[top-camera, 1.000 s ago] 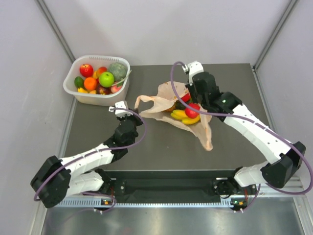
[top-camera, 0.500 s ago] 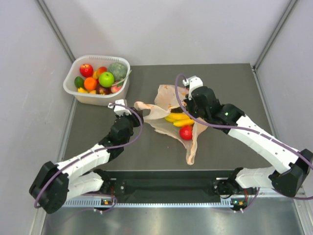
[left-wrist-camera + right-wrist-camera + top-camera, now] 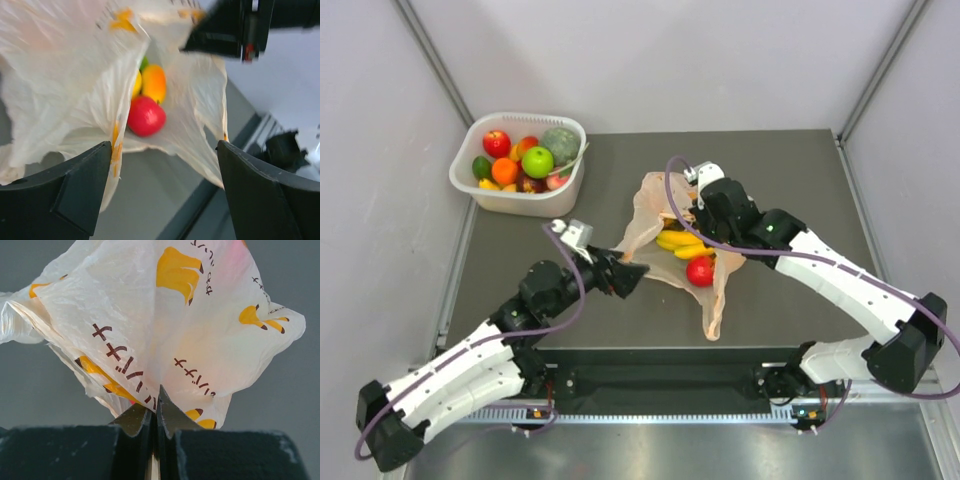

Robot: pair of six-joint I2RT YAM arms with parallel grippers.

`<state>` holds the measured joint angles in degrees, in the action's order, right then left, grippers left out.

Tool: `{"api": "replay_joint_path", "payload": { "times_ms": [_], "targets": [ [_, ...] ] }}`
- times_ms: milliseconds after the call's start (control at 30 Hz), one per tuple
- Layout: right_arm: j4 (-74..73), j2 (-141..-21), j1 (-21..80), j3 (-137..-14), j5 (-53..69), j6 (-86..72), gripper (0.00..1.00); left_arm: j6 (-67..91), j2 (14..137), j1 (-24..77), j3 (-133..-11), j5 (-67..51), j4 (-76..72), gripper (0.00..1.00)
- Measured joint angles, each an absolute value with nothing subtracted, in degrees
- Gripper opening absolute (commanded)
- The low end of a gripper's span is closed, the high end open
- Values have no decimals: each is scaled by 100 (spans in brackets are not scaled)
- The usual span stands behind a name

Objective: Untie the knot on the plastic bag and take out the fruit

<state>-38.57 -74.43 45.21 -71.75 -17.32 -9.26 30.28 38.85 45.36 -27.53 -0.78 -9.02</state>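
Several fruit (image 3: 146,116) inside plastic bag (image 3: 165,325), right claw (image 3: 154,415) pinching its film, left claw (image 3: 164,147) spread wide

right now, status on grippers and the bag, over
Status: right gripper shut on the plastic bag; left gripper open at its mouth. Bag open, bananas and red fruit lying on its film. Nothing blocking them.

A dark grey rectangular desk (image 3: 790,165) stands enclosed by plain pale grey wall panels (image 3: 650,60), with slanting grey metal struts (image 3: 430,58) at the back corners, evenly lit.
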Motion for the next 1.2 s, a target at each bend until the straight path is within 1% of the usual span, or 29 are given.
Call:
{"api": "replay_joint_path", "payload": {
  "times_ms": [133, 233, 333, 467, 533, 600, 633, 667, 800, 833, 900, 967, 1000, 1100, 1200],
  "targets": [
    [-3894, -7481, 4521, -7175, -1671, -930, 1, 2945, 4416, 5321, -2753, -71, -882, 91],
    [-3924, -7487, 4521, -7238, -1636, -952, 1, 2904, 4692, 5850, -2759, 172, -923, 88],
    [-3946, -7500, 4521, -7363, -1632, -969, 1, 2932, 5057, 6176, -2862, 607, -941, 86],
    [-3946, -7529, 4521, -7496, -1625, -969, 2, 2954, 4974, 7081, -2963, 1813, -762, 87],
    [-3942, -7533, 4519, -7513, -1621, -967, 2, 2941, 4663, 7609, -3063, 2440, -707, 87],
    [-3946, -7542, 4515, -7516, -1619, -967, 3, 2928, 4283, 7922, -3201, 2982, -685, 87],
    [-3946, -7550, 4512, -7516, -1619, -967, 4, 2939, 4134, 7988, -3293, 3269, -661, 88],
    [-3946, -7557, 4512, -7513, -1616, -967, 5, 2967, 4045, 8031, -3398, 3603, -589, 93],
    [-3944, -7566, 4510, -7513, -1592, -967, 5, 3020, 4134, 8066, -3793, 5096, -202, 98],
    [-3942, -7566, 4510, -7513, -1588, -967, 5, 3063, 4292, 8068, -3916, 5424, 21, 98],
    [-3942, -7572, 4510, -7516, -1579, -967, 6, 3133, 4595, 8068, -4125, 5760, 375, 94],
    [-3938, -7594, 4510, -7516, -1575, -965, 6, 2956, 4849, 8068, -4176, 5638, 381, 90],
    [-3938, -7612, 4508, -7513, -1575, -965, 6, 2810, 4886, 8071, -4141, 5389, 305, 83],
    [-3927, -7662, 4495, -7513, -1570, -963, 6, 2370, 4842, 8093, -4056, 4429, -161, 79],
    [-3927, -7695, 4486, -7516, -1557, -956, 6, 2029, 4740, 8156, -4023, 3682, -674, 78]
  ]
}}
